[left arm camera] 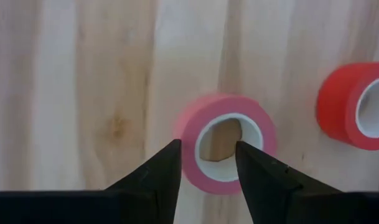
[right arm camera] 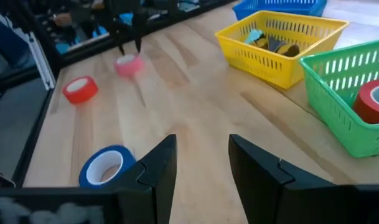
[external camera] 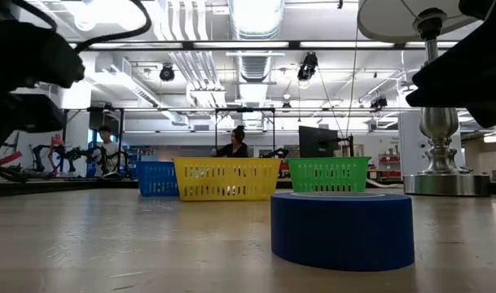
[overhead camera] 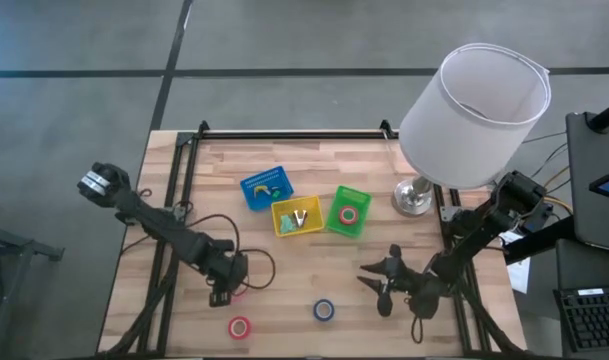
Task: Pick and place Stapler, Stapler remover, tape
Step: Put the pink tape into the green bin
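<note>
A pink tape roll (left arm camera: 227, 144), ring-shaped with a pale core, is found lying flat on the wooden table (overhead camera: 284, 300) at its near left. The left gripper (overhead camera: 227, 287) is positioned directly over it; its fingers are parted, one tip over the centre hole and the other just outside the ring, and nothing is clamped. A red roll (overhead camera: 240, 327) lies nearer the front edge, and a blue roll (overhead camera: 324, 310) rests near the front centre.

Three slotted plastic baskets are set in a row at the table's middle. A red roll (overhead camera: 349, 213) is held in the green basket (overhead camera: 336, 222). Small dark and pale items are seen in the yellow basket (overhead camera: 281, 228), and green-tinted items in the blue basket (overhead camera: 252, 198); these cannot be identified.

The right gripper (overhead camera: 381, 283) is held above bare wood at the near right, fingers apart and empty. A lamp (overhead camera: 472, 115) with a white cylindrical shade and metal base stands at the far right.
</note>
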`<state>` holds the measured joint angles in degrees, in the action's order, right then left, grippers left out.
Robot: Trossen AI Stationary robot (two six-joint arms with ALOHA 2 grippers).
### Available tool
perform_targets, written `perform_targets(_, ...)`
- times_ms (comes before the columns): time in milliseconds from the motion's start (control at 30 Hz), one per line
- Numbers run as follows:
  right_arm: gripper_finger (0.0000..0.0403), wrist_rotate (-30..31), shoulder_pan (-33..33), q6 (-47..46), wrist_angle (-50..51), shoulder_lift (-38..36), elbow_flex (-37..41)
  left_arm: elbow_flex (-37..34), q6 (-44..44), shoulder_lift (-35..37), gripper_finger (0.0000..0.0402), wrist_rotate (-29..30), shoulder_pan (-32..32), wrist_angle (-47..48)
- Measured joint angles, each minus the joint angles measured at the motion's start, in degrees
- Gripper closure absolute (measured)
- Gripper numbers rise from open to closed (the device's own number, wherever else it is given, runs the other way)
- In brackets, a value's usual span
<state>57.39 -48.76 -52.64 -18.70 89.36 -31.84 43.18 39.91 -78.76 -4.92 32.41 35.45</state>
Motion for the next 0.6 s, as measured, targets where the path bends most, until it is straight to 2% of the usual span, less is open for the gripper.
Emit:
perform_targets(200, 0.0264, 4.6, 0.0, -1.8, -8.4, 0.8, 4.5, -2.3, 0.6, 0.2, 0.0248, 0.1, 0.5, -3.0)
perform_targets(367, 0.0264, 4.3, -0.7, -3.8, -13.6, 2.7, 6.6, -3.3, -0.4, 0.2, 0.0249, 1.2, 0.5, -5.1)
perform_targets(533, 0.0264, 4.6, -4.3, 0.6, -15.8, 2.9, 6.5, -4.4, -0.4, 0.2, 0.0266, 1.7, 0.5, -8.5)
perform_targets(600, 0.0264, 7.1, -6.3, 4.1, -16.9, 2.7, 6.0, -5.1, -0.2, 0.1, 0.0277, 1.7, 0.4, -10.0)
